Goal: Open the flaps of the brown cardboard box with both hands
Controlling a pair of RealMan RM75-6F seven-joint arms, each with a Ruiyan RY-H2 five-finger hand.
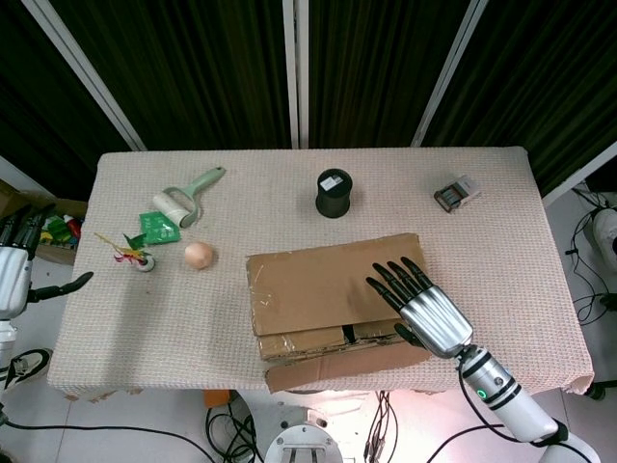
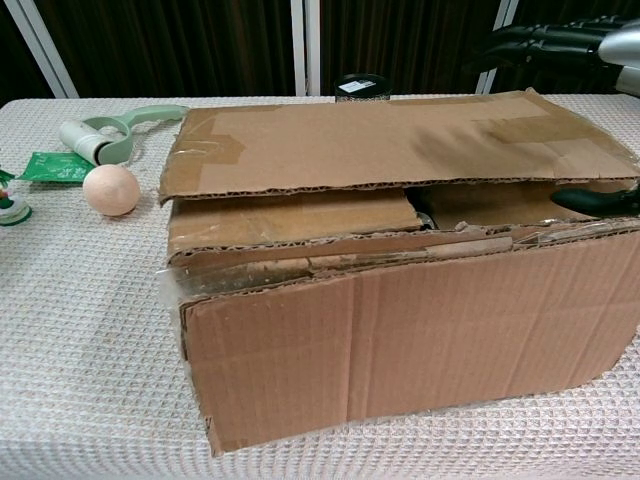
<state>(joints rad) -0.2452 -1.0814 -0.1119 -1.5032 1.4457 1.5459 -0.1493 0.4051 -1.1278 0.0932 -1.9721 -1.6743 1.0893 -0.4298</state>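
The brown cardboard box [image 1: 318, 289] lies near the table's front edge, its long top flap [image 2: 400, 140] down over the inner flaps. My right hand [image 1: 429, 311] hovers over the box's right end, fingers [image 1: 395, 278] spread above the top flap. In the chest view its fingers [image 2: 560, 45] float above the flap at upper right, and the thumb [image 2: 600, 200] sits in the gap under the flap's front edge. It holds nothing. My left hand [image 1: 17, 262] hangs off the table's left side, fingers apart and empty.
Behind the box stand a black cylinder [image 1: 333, 193] and a small battery pack [image 1: 456, 193]. To the left lie a green lint roller [image 1: 183, 200], a green packet [image 1: 159, 229], a tan ball [image 1: 198, 255] and a small toy [image 1: 140, 258].
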